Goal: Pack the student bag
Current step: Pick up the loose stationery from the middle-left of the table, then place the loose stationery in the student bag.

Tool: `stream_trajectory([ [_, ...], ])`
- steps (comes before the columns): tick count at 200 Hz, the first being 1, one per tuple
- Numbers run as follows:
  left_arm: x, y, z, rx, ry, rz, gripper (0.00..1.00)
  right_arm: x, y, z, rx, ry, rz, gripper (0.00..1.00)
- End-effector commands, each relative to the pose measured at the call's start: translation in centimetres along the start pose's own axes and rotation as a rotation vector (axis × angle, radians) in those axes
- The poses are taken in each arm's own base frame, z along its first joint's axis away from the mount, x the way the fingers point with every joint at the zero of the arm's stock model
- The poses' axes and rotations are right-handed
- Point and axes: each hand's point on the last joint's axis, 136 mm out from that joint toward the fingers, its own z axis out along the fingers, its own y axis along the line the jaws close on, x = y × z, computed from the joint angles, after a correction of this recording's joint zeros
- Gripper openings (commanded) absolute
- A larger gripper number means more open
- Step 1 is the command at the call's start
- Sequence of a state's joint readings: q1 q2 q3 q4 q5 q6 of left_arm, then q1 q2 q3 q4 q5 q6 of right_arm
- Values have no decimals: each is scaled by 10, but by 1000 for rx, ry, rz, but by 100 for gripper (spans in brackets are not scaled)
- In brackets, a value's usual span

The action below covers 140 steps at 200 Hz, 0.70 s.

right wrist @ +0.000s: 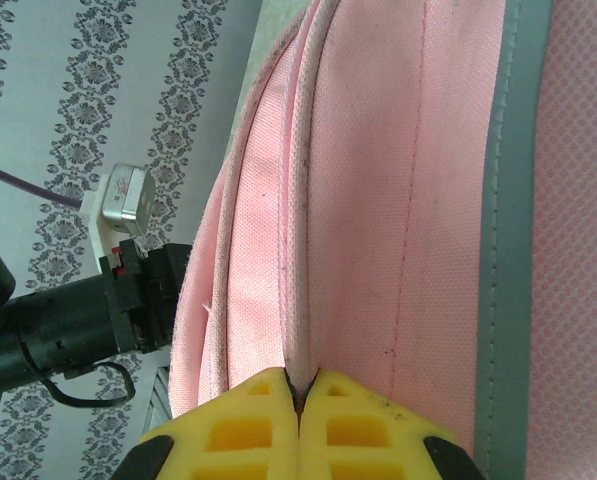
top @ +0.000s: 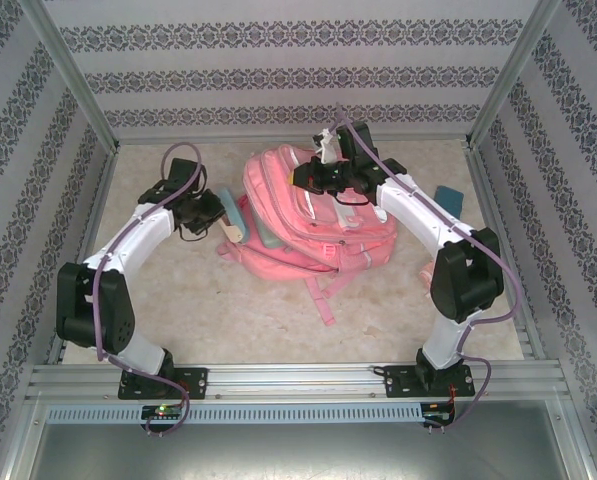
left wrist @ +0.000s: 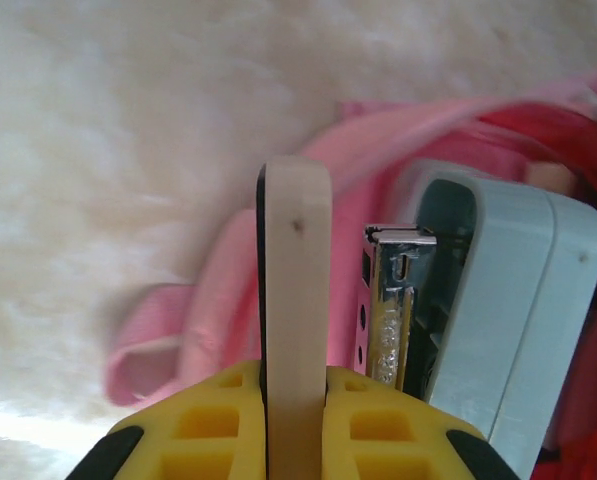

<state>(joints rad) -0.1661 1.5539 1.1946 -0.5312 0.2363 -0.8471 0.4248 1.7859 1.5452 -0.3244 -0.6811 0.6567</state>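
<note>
Fingers (left wrist: 218,420) of the left gripper (left wrist: 296,385) are clamped narrow on the pale beige base arm of a stapler, held edge-on just beside its pale blue cover (left wrist: 518,300) and metal magazine (left wrist: 388,300) at the pink fabric. The right gripper (right wrist: 300,385) has its fingers (right wrist: 238,430) pinched tight on a piped seam of the student bag (right wrist: 378,200) — nothing else between them. From above, the student bag (top: 308,250) lies mid-tabletop (top: 228,310) between the two arms, straps trailing toward the near edge, with the stapler (top: 234,228) at its left side.
</note>
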Motion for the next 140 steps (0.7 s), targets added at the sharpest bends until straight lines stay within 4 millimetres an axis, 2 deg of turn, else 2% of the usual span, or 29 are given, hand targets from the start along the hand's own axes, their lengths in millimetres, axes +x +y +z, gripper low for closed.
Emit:
stream_trajectory([
  [1,1,-35,4,93,3,98,6,-13,40,-26,-92,-72,-88,1],
  [25,16,-39,23,104,81,125,6,-11,42,-24,-94,-68,-90,1],
  [42,26,-32,40,88,136,137,5,-10,44,-24,-96,-68,-92,1],
  [53,30,-19,47,33,154,146,5,-10,45,-25,-97,-67,-94,1],
  [115,34,35,45,-210,151,147,0,-7,44,-26,-91,-66,-96,1],
  [140,33,50,47,-295,154,140,1,-7,45,-26,-94,-67,-97,1],
])
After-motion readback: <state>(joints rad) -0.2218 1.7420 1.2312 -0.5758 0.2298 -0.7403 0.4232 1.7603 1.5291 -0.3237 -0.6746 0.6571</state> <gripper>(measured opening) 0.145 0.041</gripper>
